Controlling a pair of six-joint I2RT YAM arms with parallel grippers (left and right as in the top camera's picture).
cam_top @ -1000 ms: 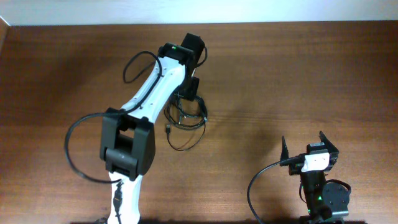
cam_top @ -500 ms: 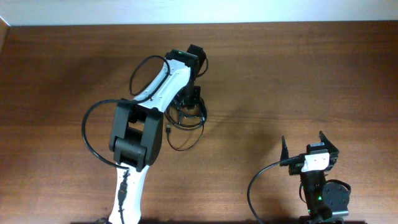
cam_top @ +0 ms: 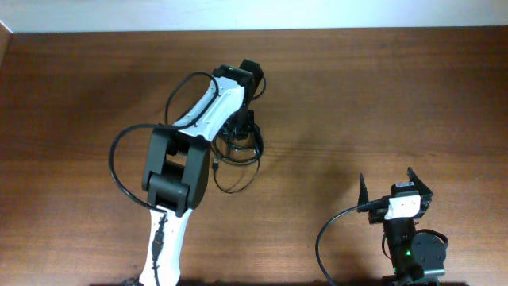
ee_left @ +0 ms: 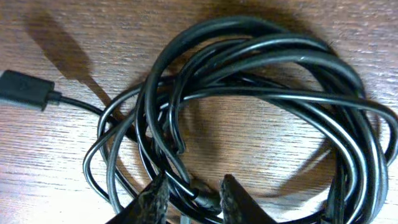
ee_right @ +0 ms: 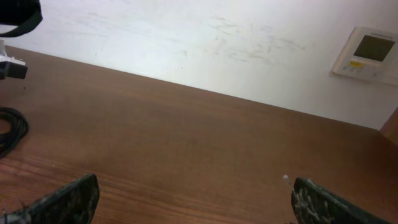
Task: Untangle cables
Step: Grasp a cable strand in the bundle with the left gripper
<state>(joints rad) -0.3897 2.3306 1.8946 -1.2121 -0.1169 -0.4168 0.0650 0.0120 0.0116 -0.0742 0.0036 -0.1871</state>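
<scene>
cables (ee_left: 267,42): well inside table (cam_top: 381,95) edges | left gripper (ee_left: 193,188): straddling them

Glossy black cables (ee_left: 261,45) on brown wood-grain table (cam_top: 397,95)

My gripper (ee_right: 193,186) sat spread wide, fingers (ee_right: 71,199) low at both bottom corners over the brown table (ee_right: 186,137). A black cable (ee_right: 9,127) loop lay at the far left edge. White wall (ee_right: 155,37) behind, small control panel (ee_right: 368,52) upper right.
</scene>
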